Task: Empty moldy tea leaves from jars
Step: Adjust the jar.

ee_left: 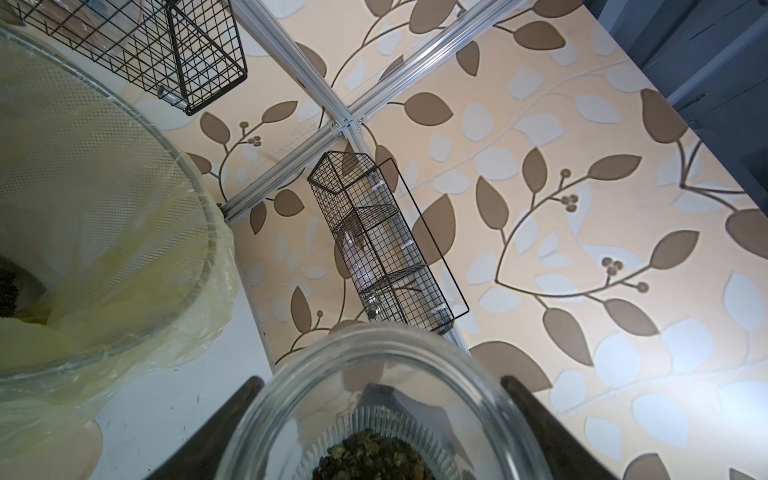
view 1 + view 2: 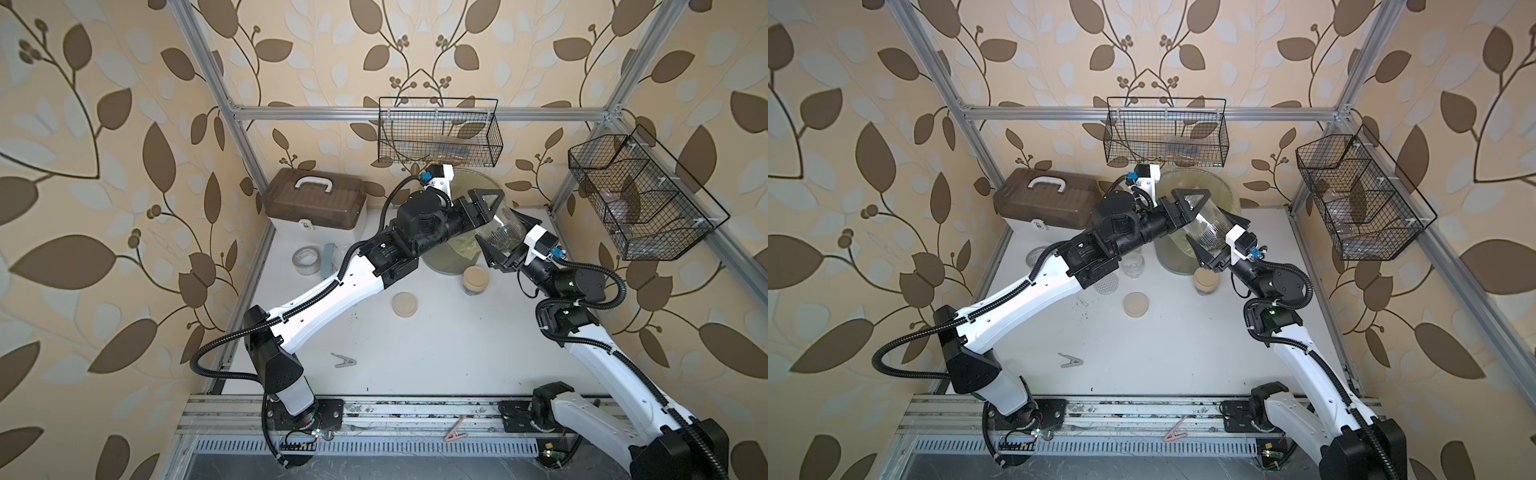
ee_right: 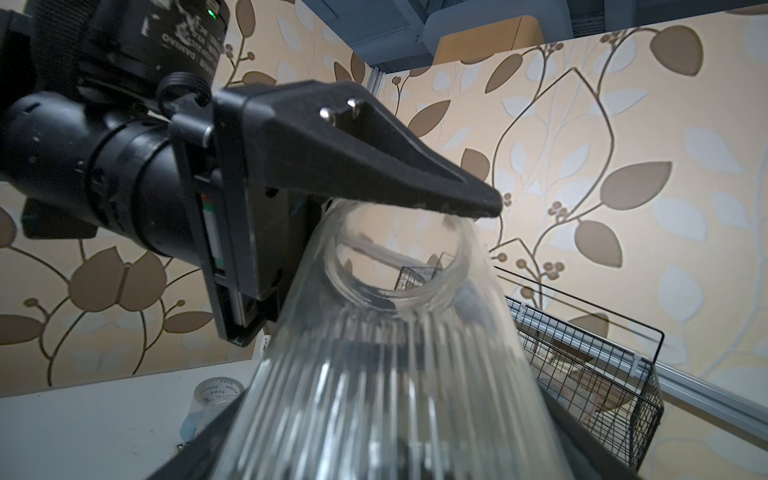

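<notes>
A ribbed clear glass jar (image 2: 503, 226) hangs tilted over the bin, held at its mouth. My left gripper (image 2: 486, 212) is shut on its open mouth; in the left wrist view the rim (image 1: 382, 353) spans the gap between both dark fingers (image 1: 237, 411). Moldy tea leaves (image 1: 370, 457) lie as a dark green heap at the jar's bottom. My right gripper (image 2: 505, 237) is closing on the jar's ribbed body (image 3: 374, 395). A second jar (image 2: 476, 280) with a beige lid stands on the table beside the bin. An empty open jar (image 2: 1133, 264) stands under my left arm.
The big grey bin (image 2: 473, 178) with a yellow liner (image 1: 124, 291) stands at the back. A loose beige lid (image 2: 405, 304), a dotted lid (image 2: 1105, 286), a tape roll (image 2: 306, 259) and a clothespin (image 2: 344, 360) lie on the table. A brown case (image 2: 316, 203) and wire baskets (image 2: 438, 133) line the walls.
</notes>
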